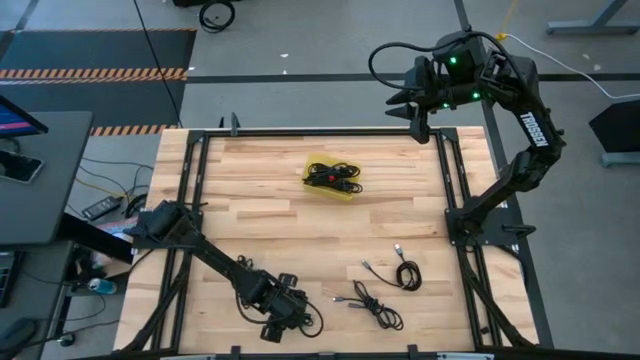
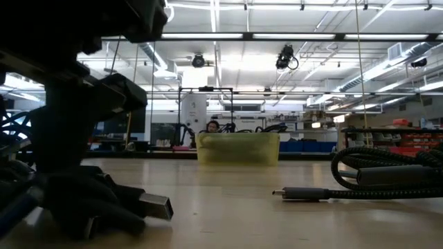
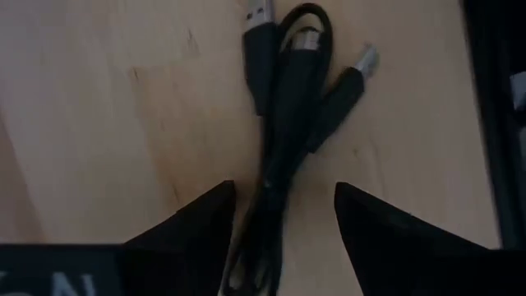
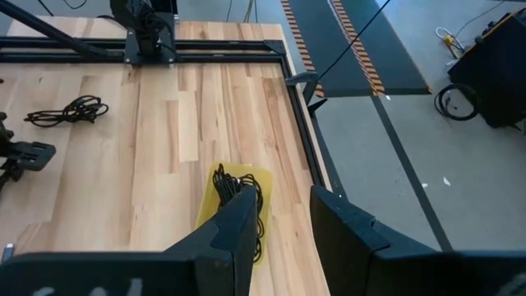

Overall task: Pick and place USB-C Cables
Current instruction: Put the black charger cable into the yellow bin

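While the left gripper [image 1: 288,312] sits low near the bench's [image 1: 250,190] front edge, its fingers [image 3: 194,222] spread apart on both sides of a black cable [image 3: 289,123], you should push down a bit more and squeeze at the thick middle, so no plug slips out. The right gripper [image 1: 410,105] waits over the back edge, partly open, holding nothing. Count the cables: one under the left gripper, another partly hidden beneath the left arm, two more [image 1: 372,302] [image 1: 402,270] loose near the front right corner, and a bunch I cannot count in the one yellow tray [image 1: 346,195]

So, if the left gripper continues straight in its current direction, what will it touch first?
Most likely the black cable lying between the left gripper's open fingers, then the wooden table under it.
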Available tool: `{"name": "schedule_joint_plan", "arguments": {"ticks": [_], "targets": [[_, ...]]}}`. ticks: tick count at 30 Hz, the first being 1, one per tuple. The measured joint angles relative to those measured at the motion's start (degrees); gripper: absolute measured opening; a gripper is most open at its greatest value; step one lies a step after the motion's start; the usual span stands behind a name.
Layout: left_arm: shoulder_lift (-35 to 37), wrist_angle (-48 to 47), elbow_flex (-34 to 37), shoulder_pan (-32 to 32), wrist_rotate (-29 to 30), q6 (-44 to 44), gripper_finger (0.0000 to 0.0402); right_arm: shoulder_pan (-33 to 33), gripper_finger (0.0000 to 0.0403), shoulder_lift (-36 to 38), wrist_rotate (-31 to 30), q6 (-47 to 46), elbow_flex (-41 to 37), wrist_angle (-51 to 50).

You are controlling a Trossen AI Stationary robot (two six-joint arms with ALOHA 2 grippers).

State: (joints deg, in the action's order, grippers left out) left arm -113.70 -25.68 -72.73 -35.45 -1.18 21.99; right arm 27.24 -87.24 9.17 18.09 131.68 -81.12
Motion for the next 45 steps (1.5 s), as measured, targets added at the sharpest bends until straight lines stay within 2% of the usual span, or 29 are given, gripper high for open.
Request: {"name": "schedule_joint_plan", "arguments": {"ticks": [4,7,10,14,15,22,26,31,37,40,45], "targets": [[-0.5,-0.4,-0.1,0.8,0.3,0.2,0.0210,0.0,0.0121,0.0,0.0,-0.5,0.0,0.0],[-0.5,-0.8,-0.2,1.9,0.2,0.4,0.0185,0.0,0.0121,0.0,0.0,-0.6,0.0,0.0],[-0.6,-1.2,-0.2,3.1,-0.2,2.7,0.0134,0.0,0.0121,0.0,0.0,-0.8,0.0,0.0],[-0.6,-1.5,-0.1,5.4,-2.5,4.5,0.0039,0.0,0.0121,0.0,0.0,-0.8,0.0,0.0],[-0.6,-1.5,-0.1,6.0,-3.5,4.6,0.0028,0.0,0.0121,0.0,0.0,-0.8,0.0,0.0],[-0.1,-4.2,0.0,12.5,-3.5,3.9,0.0028,0.0,0.0121,0.0,0.0,-0.8,0.0,0.0],[2.6,-7.7,0.2,18.7,0.7,1.7,0.0028,0.0,0.0121,0.0,0.0,-0.4,0.0,0.0],[9.9,-11.3,-2.5,27.2,5.6,-1.9,0.0028,0.0,0.0121,0.0,-1.0,0.0,0.0,0.0],[16.2,-18.3,-10.0,38.0,13.4,-17.5,0.0028,0.0,0.0121,0.0,-2.2,0.4,0.0,0.0],[16.2,-20.6,-14.4,43.9,14.1,-27.2,0.0028,0.0,0.0121,0.0,-2.1,0.5,0.0,0.1],[15.2,-18.3,-19.2,52.8,12.9,-40.6,0.0028,0.0,0.0121,0.0,-2.1,-0.5,0.0,0.3]]}}
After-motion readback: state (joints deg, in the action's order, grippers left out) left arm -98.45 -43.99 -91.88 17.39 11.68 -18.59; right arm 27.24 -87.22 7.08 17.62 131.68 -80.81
